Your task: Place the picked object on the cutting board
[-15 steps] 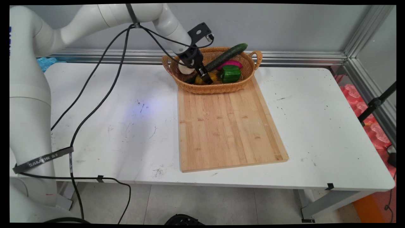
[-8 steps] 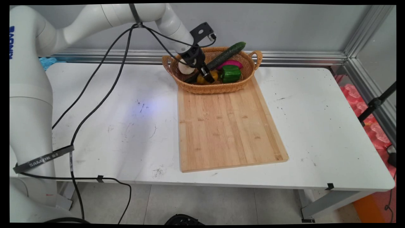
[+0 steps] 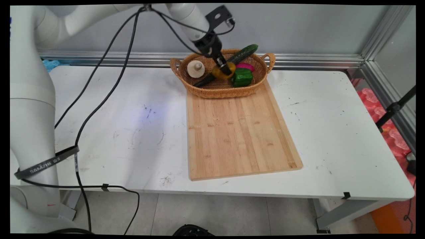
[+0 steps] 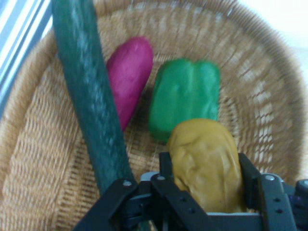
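My gripper (image 3: 226,69) is shut on a lumpy yellow-brown potato (image 3: 222,72) (image 4: 208,163) and holds it a little above the floor of a wicker basket (image 3: 212,91) (image 4: 38,159). Under and beside it in the basket lie a long dark green cucumber (image 3: 244,53) (image 4: 89,101), a magenta sweet potato (image 3: 246,66) (image 4: 129,77) and a green bell pepper (image 3: 242,77) (image 4: 185,96). A pale round mushroom-like piece (image 3: 196,68) lies in the basket's left end. In the hand view the potato sits between my two fingers (image 4: 249,175).
A bamboo cutting board (image 3: 235,132) lies on the white table (image 3: 332,139), its far end under the basket. Black cables (image 3: 109,96) hang from the arm over the table's left half. An aluminium rail runs along the wall behind the basket.
The gripper has risen and moved slightly right with the potato in it, lifting it off the basket floor. The pale round piece, partly hidden by the arm before, now shows whole.
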Controlling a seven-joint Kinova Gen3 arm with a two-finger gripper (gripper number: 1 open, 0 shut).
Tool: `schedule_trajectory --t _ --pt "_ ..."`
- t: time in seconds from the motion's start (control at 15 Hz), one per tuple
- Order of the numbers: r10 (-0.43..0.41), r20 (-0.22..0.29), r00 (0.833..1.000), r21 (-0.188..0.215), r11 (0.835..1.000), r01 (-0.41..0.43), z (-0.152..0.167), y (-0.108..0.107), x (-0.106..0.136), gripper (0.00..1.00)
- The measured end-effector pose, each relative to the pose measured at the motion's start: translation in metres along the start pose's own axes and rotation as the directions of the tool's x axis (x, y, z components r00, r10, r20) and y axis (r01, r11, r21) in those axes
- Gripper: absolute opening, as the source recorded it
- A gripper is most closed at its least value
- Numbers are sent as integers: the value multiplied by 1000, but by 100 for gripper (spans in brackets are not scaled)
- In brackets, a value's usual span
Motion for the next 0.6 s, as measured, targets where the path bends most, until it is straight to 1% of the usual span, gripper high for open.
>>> schedule_trajectory --t 0.07,0.33,0.47,0.6 --pt "8 -6 1000 3 1000 -8 -8 6 9 0" --pt "35 -40 999 3 999 -35 -38 41 47 0" --pt "31 -51 998 0 1000 -31 -50 60 58 0" --pt "30 -55 998 -5 1000 -31 -57 76 63 0"
